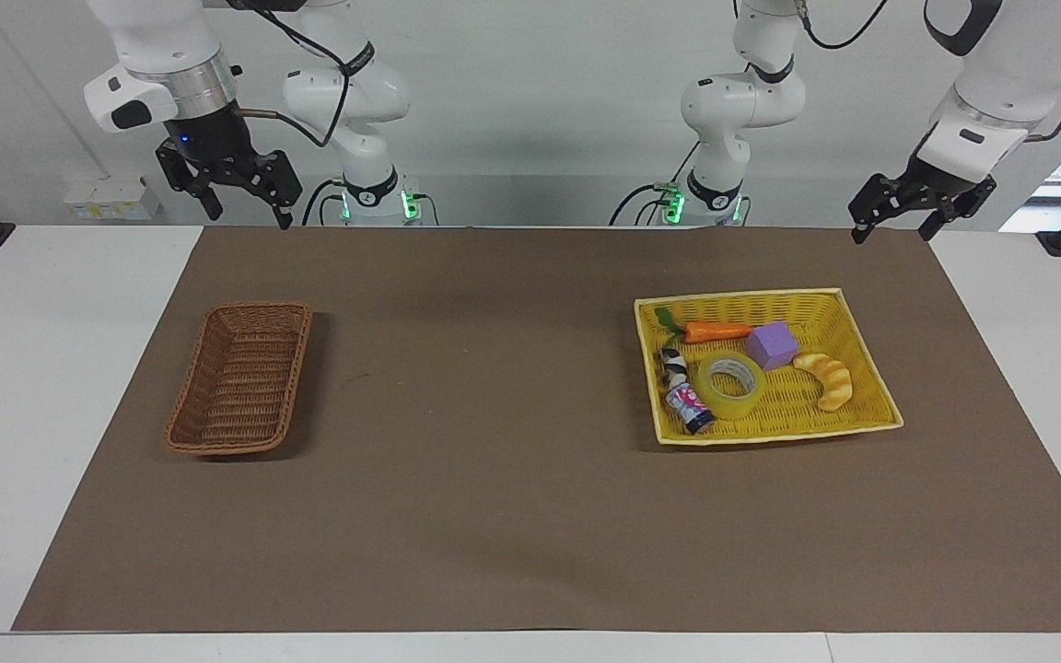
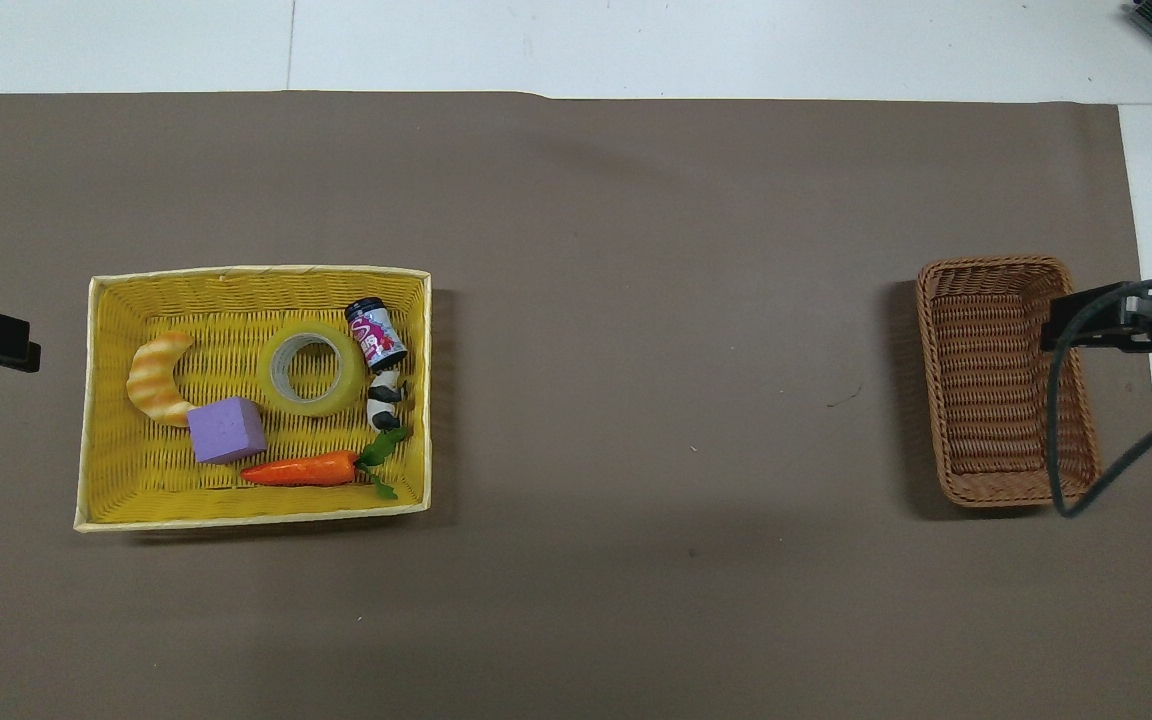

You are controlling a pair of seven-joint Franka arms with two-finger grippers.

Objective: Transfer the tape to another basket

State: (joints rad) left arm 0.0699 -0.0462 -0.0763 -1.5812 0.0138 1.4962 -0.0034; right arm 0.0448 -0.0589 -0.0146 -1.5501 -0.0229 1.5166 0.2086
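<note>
The tape (image 1: 731, 385) (image 2: 314, 375), a translucent yellow roll with a pale core, lies flat in the yellow woven tray (image 1: 742, 296) (image 2: 256, 272) toward the left arm's end of the table. The brown wicker basket (image 1: 240, 378) (image 2: 1006, 380) stands toward the right arm's end with nothing in it. My left gripper (image 1: 892, 230) hangs open and holds nothing, raised over the mat's left end, apart from the tray. My right gripper (image 1: 250, 217) is also open with nothing in it, raised over the right end of the mat. Both arms wait.
In the tray with the tape lie a purple cube (image 1: 772, 345), an orange carrot (image 1: 715, 331), a croissant (image 1: 827, 378), a small printed can (image 1: 689, 405) and a black-and-white figure (image 1: 673, 366). A brown mat (image 1: 494, 460) covers the table between tray and basket.
</note>
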